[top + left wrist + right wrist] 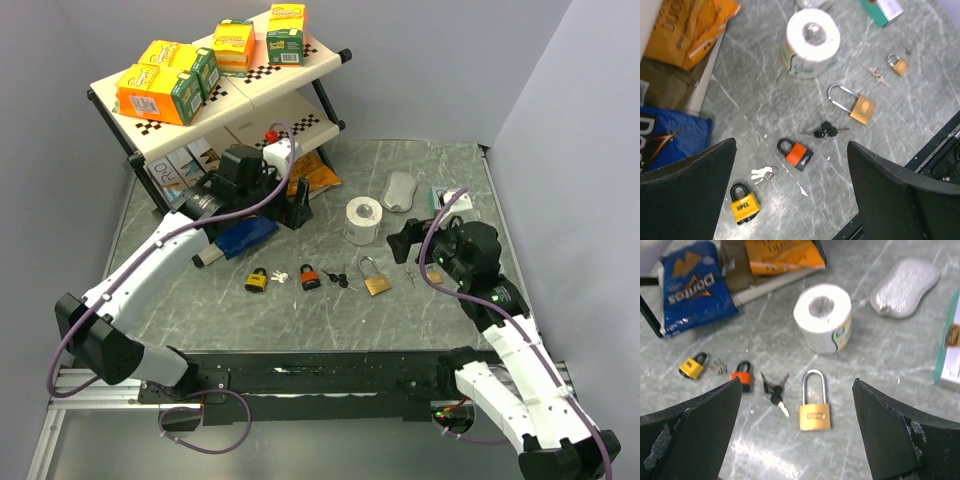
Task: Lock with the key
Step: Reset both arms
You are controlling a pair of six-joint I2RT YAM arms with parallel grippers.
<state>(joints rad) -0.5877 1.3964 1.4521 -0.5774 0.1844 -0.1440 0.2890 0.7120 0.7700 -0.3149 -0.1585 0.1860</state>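
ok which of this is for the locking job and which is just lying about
For the job:
yellow padlock
orange padlock
big brass padlock
small brass padlock
silver keys
black-headed keys
small keys

Lying about:
toilet roll
Doritos bag
silver pouch
teal box
orange snack bag

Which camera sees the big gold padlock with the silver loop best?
The right wrist view: the big gold metal padlock lies large and centred, silver loop fully visible. The left wrist view shows it smaller and tilted; the top view shows it tiny.
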